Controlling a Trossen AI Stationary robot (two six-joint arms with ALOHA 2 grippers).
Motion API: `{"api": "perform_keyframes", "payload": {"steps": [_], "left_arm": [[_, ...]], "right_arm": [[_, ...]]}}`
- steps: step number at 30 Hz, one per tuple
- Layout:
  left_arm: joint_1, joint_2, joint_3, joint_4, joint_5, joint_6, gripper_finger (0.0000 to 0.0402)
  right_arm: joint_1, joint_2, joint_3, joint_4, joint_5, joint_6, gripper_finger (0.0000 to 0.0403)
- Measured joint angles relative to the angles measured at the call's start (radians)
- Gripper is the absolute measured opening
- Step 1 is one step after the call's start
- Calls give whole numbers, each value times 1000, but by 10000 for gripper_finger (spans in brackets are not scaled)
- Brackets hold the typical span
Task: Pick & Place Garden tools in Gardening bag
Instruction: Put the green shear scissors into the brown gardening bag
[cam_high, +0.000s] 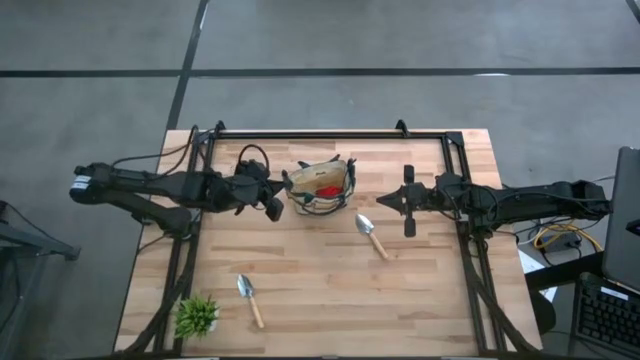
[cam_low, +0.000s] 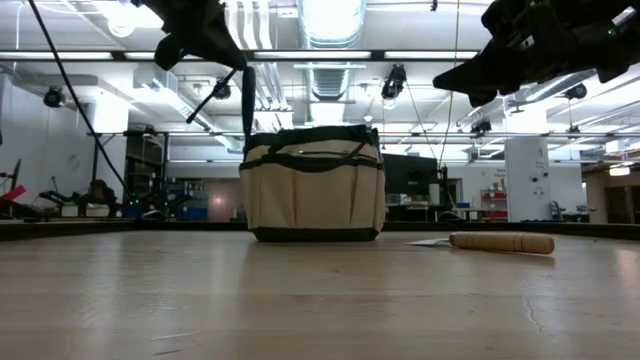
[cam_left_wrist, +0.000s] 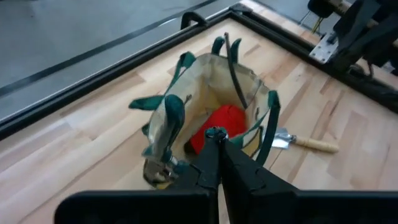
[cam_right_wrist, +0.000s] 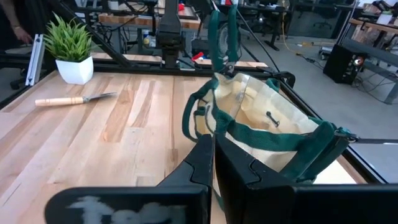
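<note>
Left end effector (cam_high: 272, 206), our fingers pressed together, grips a green strap of the gardening bag (cam_high: 320, 187) with a red glove-like item (cam_left_wrist: 219, 126) inside; our right end effector (cam_high: 408, 201) waits closed; two trowels (cam_high: 372, 235) (cam_high: 248, 298) lie on the counter (cam_high: 320, 290)

The bag (cam_high: 320, 187) stands at the desk's (cam_high: 320, 290) far middle between both claws, a glove (cam_left_wrist: 219, 126) inside it, one trowel (cam_high: 371, 235) near its right, another trowel (cam_high: 249, 299) beside the front-left plant (cam_high: 196, 315).
</note>
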Motion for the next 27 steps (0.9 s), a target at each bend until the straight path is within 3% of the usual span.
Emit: {"api": "perform_keyframes", "payload": {"steps": [8, 27], "left_arm": [[-1, -3, -19, 113, 73, 1, 8], [-87, -15, -55, 60, 112, -71, 9]], "right_arm": [[0, 0, -5, 1, 0, 0, 8], [0, 0, -29, -7, 1, 12, 8]]}}
